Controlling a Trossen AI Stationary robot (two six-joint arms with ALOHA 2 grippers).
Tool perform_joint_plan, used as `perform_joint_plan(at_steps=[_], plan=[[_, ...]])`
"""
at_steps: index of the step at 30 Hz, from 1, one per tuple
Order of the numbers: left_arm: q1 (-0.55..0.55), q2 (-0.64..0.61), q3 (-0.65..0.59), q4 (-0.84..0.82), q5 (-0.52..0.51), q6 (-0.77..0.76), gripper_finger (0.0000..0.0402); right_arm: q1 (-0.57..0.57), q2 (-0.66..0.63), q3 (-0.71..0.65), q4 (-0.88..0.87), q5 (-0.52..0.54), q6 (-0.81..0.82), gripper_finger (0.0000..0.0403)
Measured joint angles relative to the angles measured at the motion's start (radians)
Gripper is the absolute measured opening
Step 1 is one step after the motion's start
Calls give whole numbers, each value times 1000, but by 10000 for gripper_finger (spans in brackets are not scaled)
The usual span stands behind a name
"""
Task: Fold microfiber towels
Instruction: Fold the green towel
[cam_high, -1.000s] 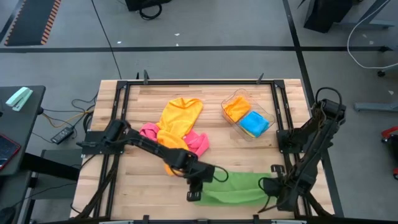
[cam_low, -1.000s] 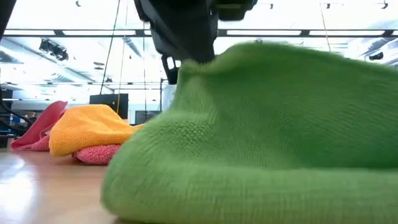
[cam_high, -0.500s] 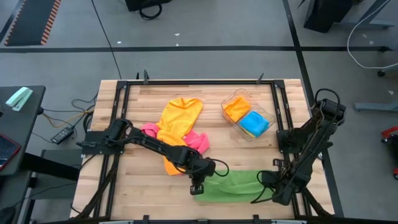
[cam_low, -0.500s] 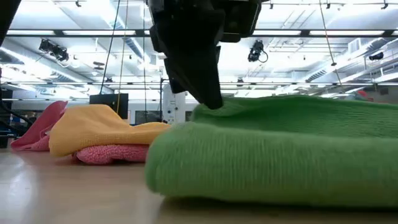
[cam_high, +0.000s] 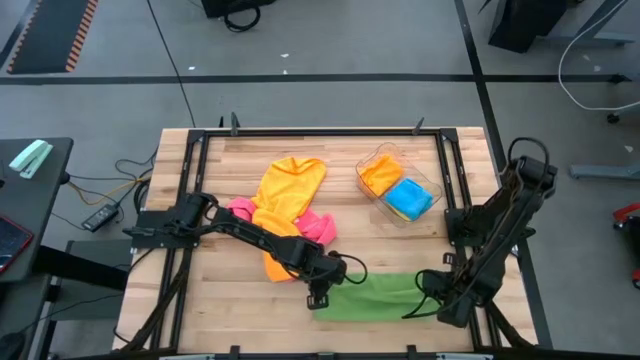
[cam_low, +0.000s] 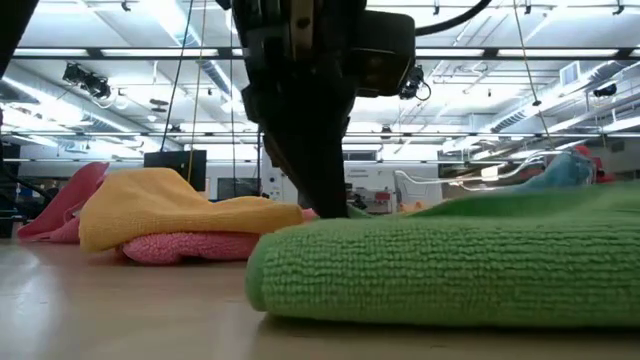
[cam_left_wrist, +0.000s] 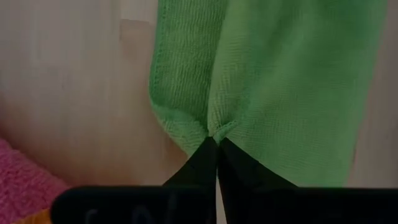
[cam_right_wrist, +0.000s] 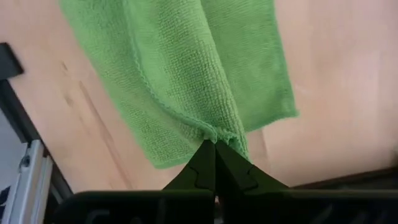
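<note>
At the near edge of the table (cam_high: 230, 160), the green towel (cam_high: 375, 297) lies as a long folded band, its long axis running across the table from the left arm's side to the right arm's. The left gripper (cam_high: 318, 296) is pressed together on the band's left end, pinching a small pucker of cloth at the corner, as the left wrist view shows with the green towel (cam_left_wrist: 267, 81) stretching straight away from the closed tips (cam_left_wrist: 217, 144). The right gripper (cam_high: 428, 296) is likewise pinched shut on the opposite end, a fold of cloth caught at its tips (cam_right_wrist: 215, 146). In the low view the band (cam_low: 450, 275) rests flat on the wood, doubled over, with the left arm coming down onto its end. Each gripper thus holds its own end, and the cloth spans between them, so neither arm is the nearer; a further fold would probably bring one short end over toward the other along that axis. The orange towel (cam_high: 285, 200) and pink towel (cam_high: 318, 228) lie heaped behind the left arm, still unfolded, and the clear tray (cam_high: 372, 156) farther back holds folded orange and blue cloths.
</note>
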Motion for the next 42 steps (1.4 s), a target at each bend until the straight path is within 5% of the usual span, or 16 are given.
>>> perform_joint_plan(at_steps=[15,30,35,42], plan=[[9,1,0,8,-45,11,15,-40,-74,-1,-84,34,156,13],[12,1,0,7,-71,10,29,-54,-108,-58,-118,-103,319,177],[20,1,2,4,-71,23,47,-45,-203,-58,-77,13,385,189],[33,-21,3,-23,-68,4,134,30,-197,-58,30,302,342,189]])
